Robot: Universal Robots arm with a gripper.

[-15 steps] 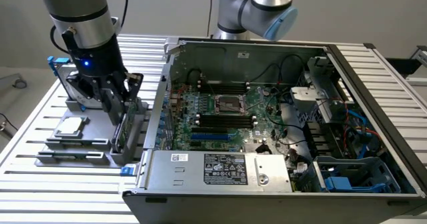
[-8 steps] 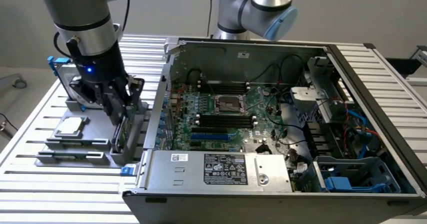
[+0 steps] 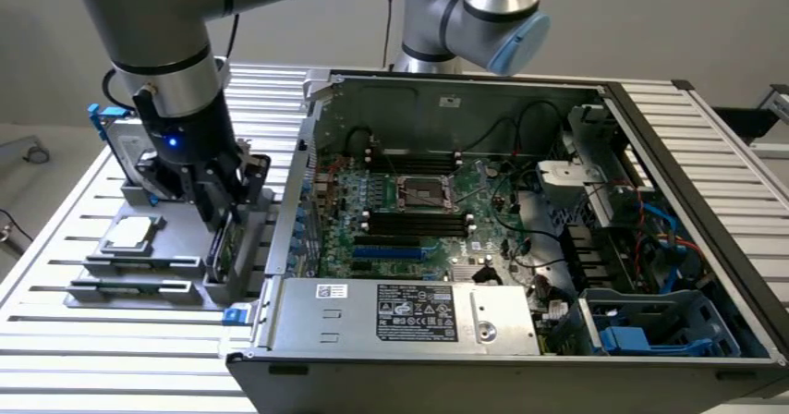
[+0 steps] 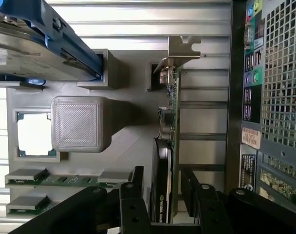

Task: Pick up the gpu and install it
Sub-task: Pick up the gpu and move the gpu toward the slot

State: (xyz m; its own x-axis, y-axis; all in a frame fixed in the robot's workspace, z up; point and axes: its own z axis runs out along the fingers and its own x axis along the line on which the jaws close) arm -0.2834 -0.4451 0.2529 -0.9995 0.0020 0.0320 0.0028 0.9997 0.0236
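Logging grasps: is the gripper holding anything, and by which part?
Nothing yet: the gripper straddles the gpu around its middle, gaps either side.

The graphics card (image 4: 173,122) has a green board, a black cover and a silver end bracket, and the hand (image 4: 162,171) is black. The grey holder (image 4: 133,122), finely ribbed on its block, carries a silver drive (image 4: 21,44) in a blue frame, a silver square chip (image 4: 33,134) and green memory sticks (image 4: 55,179). The desk (image 3: 74,340) is silver with long grooves, and the dark computer case (image 3: 493,382) holds a green mainboard (image 3: 407,201) with black and blue slots.
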